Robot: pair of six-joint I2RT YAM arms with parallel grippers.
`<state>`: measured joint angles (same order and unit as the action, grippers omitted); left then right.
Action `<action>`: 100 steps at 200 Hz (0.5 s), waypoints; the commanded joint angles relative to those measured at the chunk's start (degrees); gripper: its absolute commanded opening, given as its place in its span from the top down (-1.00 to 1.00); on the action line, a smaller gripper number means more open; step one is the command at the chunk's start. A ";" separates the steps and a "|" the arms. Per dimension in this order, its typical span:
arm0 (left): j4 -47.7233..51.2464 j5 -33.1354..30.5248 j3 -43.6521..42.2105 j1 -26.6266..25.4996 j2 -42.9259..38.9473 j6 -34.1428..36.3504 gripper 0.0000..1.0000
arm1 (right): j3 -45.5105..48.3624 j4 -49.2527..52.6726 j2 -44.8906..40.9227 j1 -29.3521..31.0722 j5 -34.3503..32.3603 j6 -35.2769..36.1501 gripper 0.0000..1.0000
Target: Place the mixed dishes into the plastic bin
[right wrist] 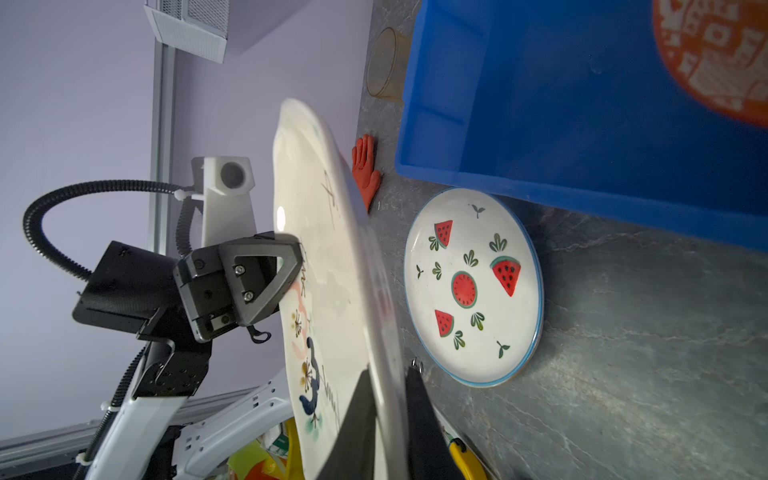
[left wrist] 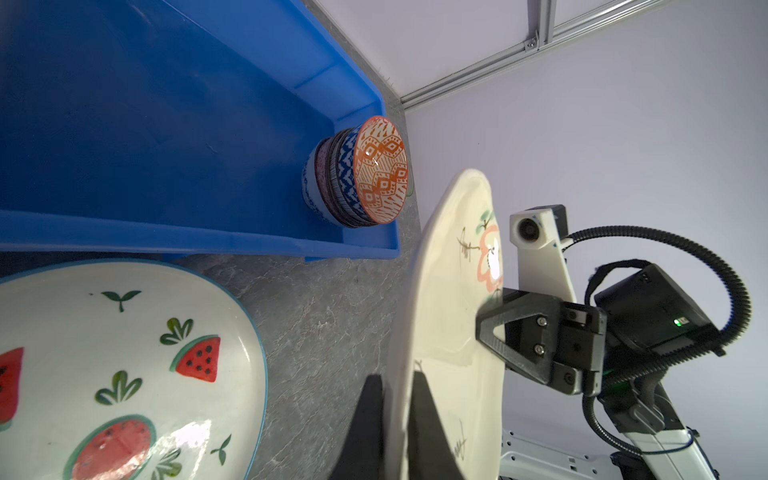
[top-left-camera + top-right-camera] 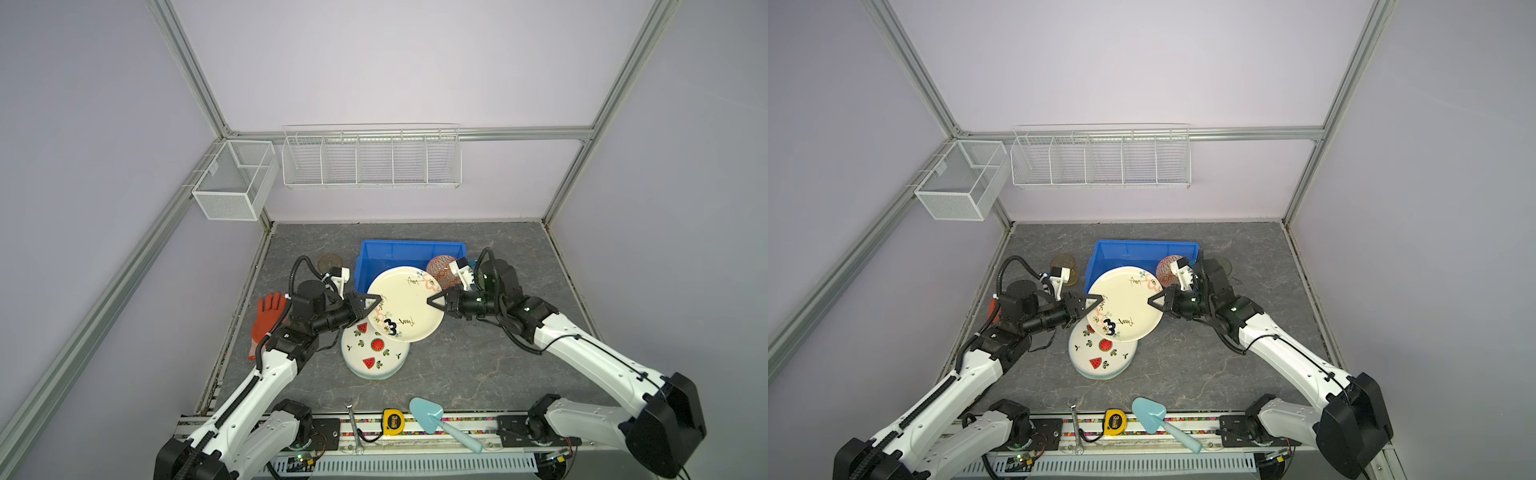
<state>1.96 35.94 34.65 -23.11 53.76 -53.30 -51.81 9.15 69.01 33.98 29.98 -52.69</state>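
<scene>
**Plate held between two pincers.** The cream plate [image 3: 405, 303] marked "3" hangs face up and nearly level above the gray surface [image 3: 478, 365], at mid-scene. The left pincer [image 3: 375, 300] pinches its left rim and the right pincer [image 3: 432, 301] pinches its right rim. Each wrist view shows two dark fingers [image 2: 424, 415] [image 1: 361, 419] closed on either side of the rim.

The plate is round, so it has no long axis. The line between the two grips runs left to right, and the "3" lies toward the near-left edge.

The plate's far edge overhangs the near-left corner of the plastic bin [image 3: 411, 245]. Its near edge overlaps the watermelon plate [image 3: 374, 353], which lies flat on the surface. The right wrist view shows a clear gap between these two plates.

A stack of small bowls [image 2: 357, 174], with the orange-white one on top, stands at the bin's right end. The rest of the bin floor is bare blue.

An amber cup [image 3: 330, 262] stands just left of the bin, and an orange glove [image 3: 268, 316] lies farther left. Open surface extends near and right of the plates.
</scene>
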 commanded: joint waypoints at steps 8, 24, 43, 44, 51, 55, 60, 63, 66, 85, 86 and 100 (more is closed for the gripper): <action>-2.85 0.44 0.07 -0.88 0.34 -0.12 0.42 | -3.41 -3.09 1.59 0.14 1.32 0.55 0.86; -1.84 -0.61 0.13 -0.95 0.41 0.00 -0.03 | -4.68 -2.75 2.71 -0.04 1.56 0.73 0.87; 1.26 -3.55 0.65 -0.92 -0.40 0.80 -0.60 | -6.59 -0.92 4.21 -0.06 0.95 1.87 0.87; 1.68 -3.79 0.71 -0.94 -0.45 0.90 -0.63 | -6.74 -0.73 4.29 -0.06 0.87 1.97 0.86; 3.75 -5.54 1.26 -0.86 -1.02 1.72 -0.79 | -7.51 0.45 4.73 -0.05 0.35 2.67 0.87; 4.92 -6.33 1.52 -0.91 -1.33 2.39 -0.86 | -8.07 1.30 5.00 -0.06 -0.08 3.09 0.86; 6.53 -7.64 2.06 -0.88 -1.73 2.90 -0.93 | -8.70 2.36 5.32 -0.05 -0.44 3.68 0.86; 7.69 -8.57 2.34 -0.89 -2.03 3.26 -0.97 | -9.07 2.86 5.56 -0.05 -0.65 3.98 0.87; 8.88 -9.40 2.76 -0.89 -2.35 3.70 -1.00 | -9.42 3.23 5.80 -0.19 -0.81 4.18 0.87; 15.05 -15.09 5.11 -0.58 -3.61 5.77 -0.99 | -11.71 5.46 7.33 -0.32 -1.92 5.71 0.87; 15.38 -15.36 5.22 -0.60 -3.64 5.94 -0.99 | -11.81 5.58 7.39 -0.32 -1.97 5.77 0.87; 19.30 -17.77 7.26 0.35 -3.68 7.15 -0.99 | -14.16 7.44 8.75 -0.57 -3.21 7.00 0.87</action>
<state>12.78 25.74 37.17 -23.77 51.27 -49.63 -60.82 17.56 77.08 33.82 27.20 -48.34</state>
